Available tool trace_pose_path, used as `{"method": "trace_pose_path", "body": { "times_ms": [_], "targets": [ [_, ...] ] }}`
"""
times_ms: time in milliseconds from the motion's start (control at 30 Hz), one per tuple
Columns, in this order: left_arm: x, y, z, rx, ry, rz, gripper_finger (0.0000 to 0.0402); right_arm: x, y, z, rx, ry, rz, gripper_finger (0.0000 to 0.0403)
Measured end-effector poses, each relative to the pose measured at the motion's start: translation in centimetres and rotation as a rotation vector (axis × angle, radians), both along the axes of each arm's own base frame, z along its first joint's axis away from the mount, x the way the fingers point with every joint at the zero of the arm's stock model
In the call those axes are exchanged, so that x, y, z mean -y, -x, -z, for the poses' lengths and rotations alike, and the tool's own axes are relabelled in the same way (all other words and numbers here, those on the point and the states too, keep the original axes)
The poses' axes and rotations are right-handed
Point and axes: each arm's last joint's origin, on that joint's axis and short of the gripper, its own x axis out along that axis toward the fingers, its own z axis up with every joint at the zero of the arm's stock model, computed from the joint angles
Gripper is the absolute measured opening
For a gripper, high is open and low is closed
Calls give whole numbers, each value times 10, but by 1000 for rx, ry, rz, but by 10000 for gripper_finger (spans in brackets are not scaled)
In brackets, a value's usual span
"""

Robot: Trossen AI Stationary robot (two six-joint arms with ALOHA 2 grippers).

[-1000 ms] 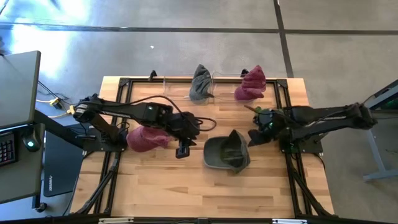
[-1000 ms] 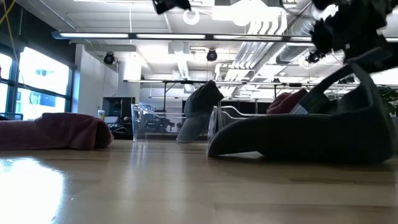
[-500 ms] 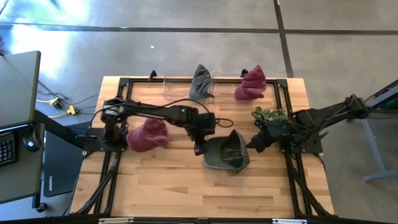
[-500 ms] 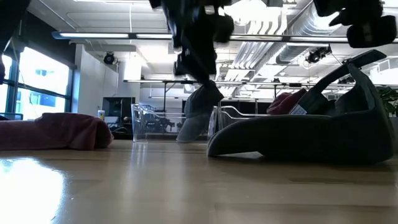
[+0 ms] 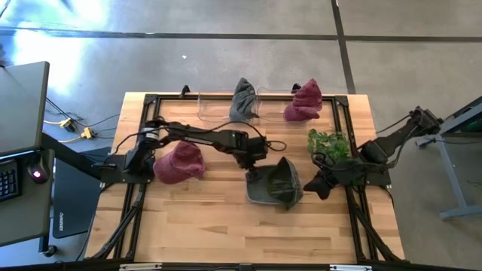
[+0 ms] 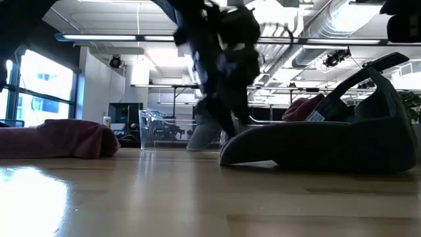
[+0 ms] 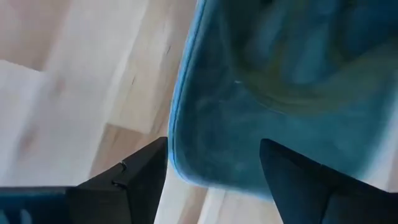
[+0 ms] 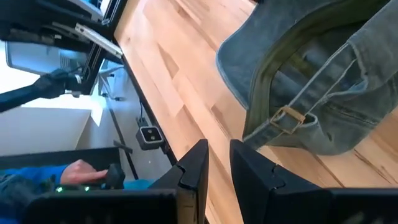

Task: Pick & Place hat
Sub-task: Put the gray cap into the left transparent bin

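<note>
Best done by lowering the left tool (image 5: 251,175) squarely over the brim of the green hat (image 5: 276,184), one finger above and one below, then closing only once the edge sits deep between them; gripping too near the rim risks a slip on soft cloth. Spread wide now, fingers (image 7: 130,180) straddling the brim edge in the left wrist view, nothing pinched yet. Lying on the table (image 5: 203,226) near its middle, brim toward the left arm. Right tool (image 5: 318,184) just beside the hat's far side, fingers close together with only a narrow gap, holding nothing, hovering above the table top.
</note>
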Motion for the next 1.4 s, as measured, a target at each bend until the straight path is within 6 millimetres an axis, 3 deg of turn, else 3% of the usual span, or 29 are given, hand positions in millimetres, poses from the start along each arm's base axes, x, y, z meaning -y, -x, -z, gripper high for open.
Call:
{"method": "trace_pose_path", "body": {
  "times_ms": [100,367,500,567,633,800,967,1133,1400],
  "targets": [
    [-1,-3,18,-39,13,-32,234,-4,2,0,-2,1,-39,62],
    [6,-18,38,28,85,29,177,-13,17,-6,21,-28,-158,62],
    [9,-19,36,54,137,84,100,-16,27,-6,13,-18,-190,62],
    [11,-19,35,64,185,112,41,-15,32,-1,-44,7,-175,60],
    [12,-20,32,77,228,128,15,-13,38,6,-130,40,-124,57],
    [13,-12,-2,132,221,127,4,-6,45,20,-304,124,25,40],
    [15,2,-49,227,185,135,3,-10,35,18,-204,156,41,20],
    [15,17,-86,321,146,153,2,-7,15,7,10,215,143,2],
    [15,23,-115,445,139,153,1,14,-38,0,189,279,229,2]
  ]
}}
